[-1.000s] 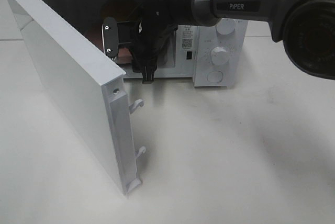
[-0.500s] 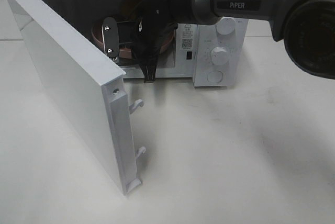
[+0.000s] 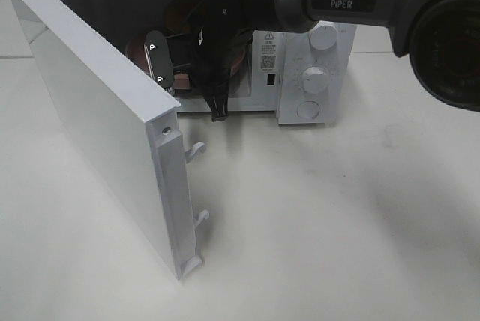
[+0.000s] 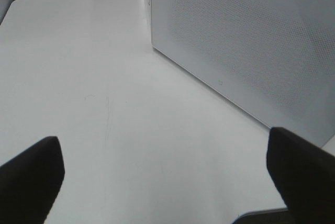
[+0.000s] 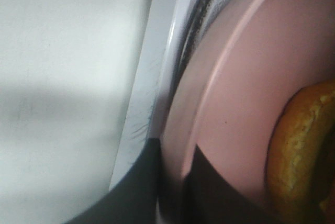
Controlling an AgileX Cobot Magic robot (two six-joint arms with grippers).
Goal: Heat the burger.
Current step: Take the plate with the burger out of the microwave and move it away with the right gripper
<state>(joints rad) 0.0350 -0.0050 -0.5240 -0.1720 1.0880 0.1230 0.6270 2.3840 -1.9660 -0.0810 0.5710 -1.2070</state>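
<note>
Now my left gripper (image 4: 167, 182) hangs wide open over the bare table (image 4: 94, 103), the open microwave (image 4: 246, 51) door ahead of it to the right. Across at the oven mouth, my right gripper (image 5: 172, 192) is pinched tight on the rim of the pink plate (image 5: 230, 93), and the burger (image 5: 298, 150) sits on that plate just beyond my fingertips.

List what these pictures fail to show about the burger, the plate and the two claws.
- Burger: right wrist view cuts it at the edge, only a bun rim shows; in the high view the right arm hides it.
- Pink plate: mostly blocked by arm and microwave door from above.
- Right claw: dark, blurred, shut on the plate rim.
- Left claw: only two finger ends show; absent from the high view.
</note>
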